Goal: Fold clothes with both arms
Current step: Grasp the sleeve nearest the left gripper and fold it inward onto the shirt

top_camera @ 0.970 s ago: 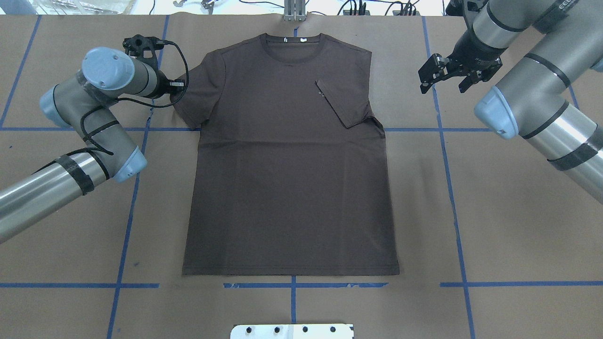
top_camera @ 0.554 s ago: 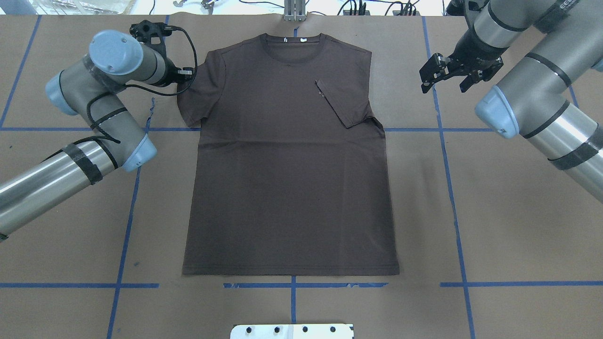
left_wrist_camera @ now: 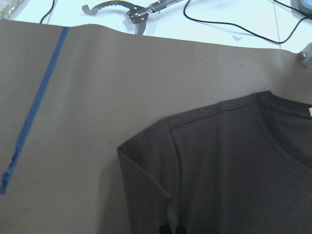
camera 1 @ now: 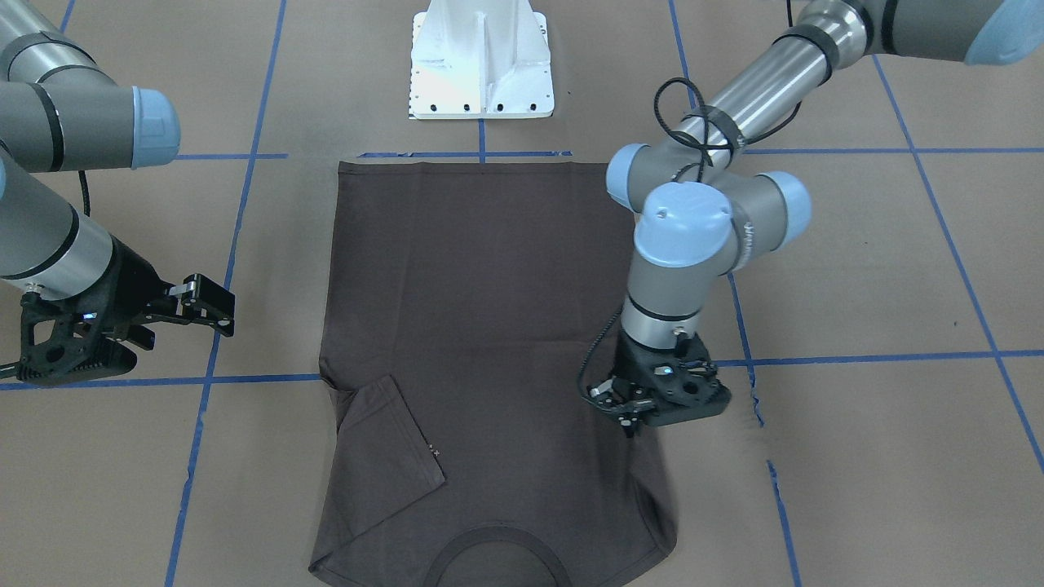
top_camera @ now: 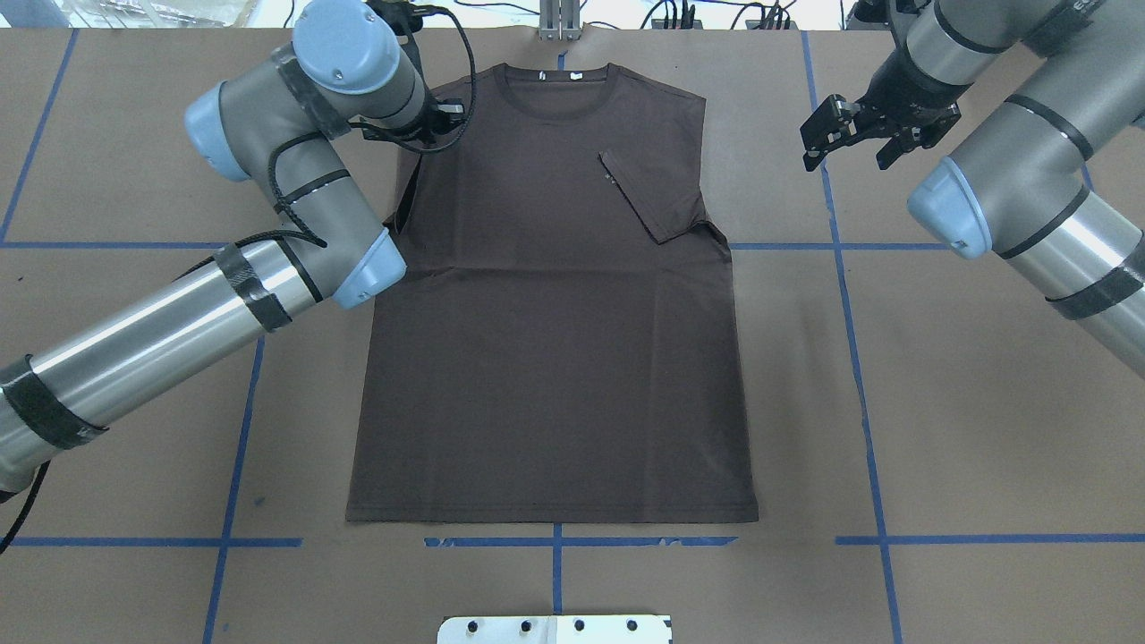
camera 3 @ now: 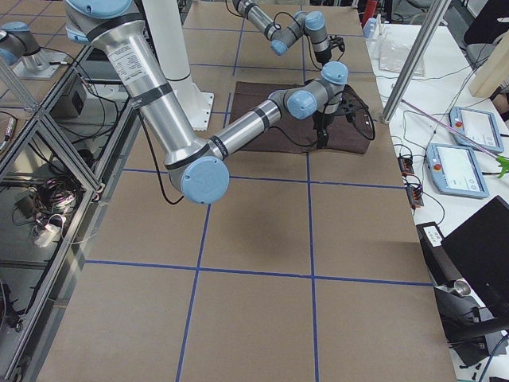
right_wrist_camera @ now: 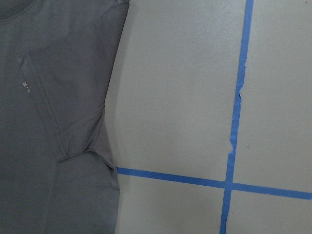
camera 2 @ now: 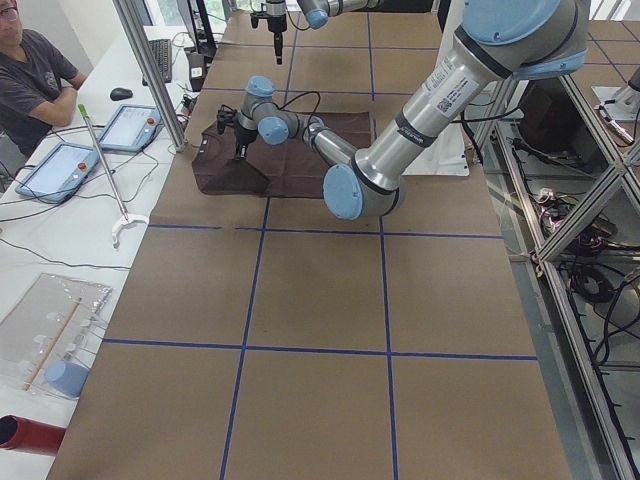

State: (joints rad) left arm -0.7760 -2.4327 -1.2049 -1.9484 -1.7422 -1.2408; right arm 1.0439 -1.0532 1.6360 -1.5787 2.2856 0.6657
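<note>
The dark brown-grey T-shirt (top_camera: 555,340) lies flat on the brown table, collar at the far edge. The sleeve on my right side is folded in over the chest (top_camera: 648,201), with the small pale print beside it. My left gripper (top_camera: 440,121) is shut on the other sleeve and holds it raised, drawn in over the shoulder; in the front view my left gripper (camera 1: 632,424) pinches the fabric. The left wrist view shows the sleeve (left_wrist_camera: 151,175) folded up to the fingertips. My right gripper (top_camera: 845,152) is open and empty above bare table, right of the shirt.
The white pedestal base (camera 1: 481,61) stands at the near edge behind the hem. Blue tape lines (top_camera: 859,358) cross the brown paper. A metal post (top_camera: 559,18) and cables sit at the far edge. An operator (camera 2: 35,75) and tablets (camera 2: 55,165) are beyond that edge.
My left arm has swung right and toward the far edge, carrying the sleeve from flat on the table in over the shirt. My right gripper has drifted slightly toward the far edge and stays open.
</note>
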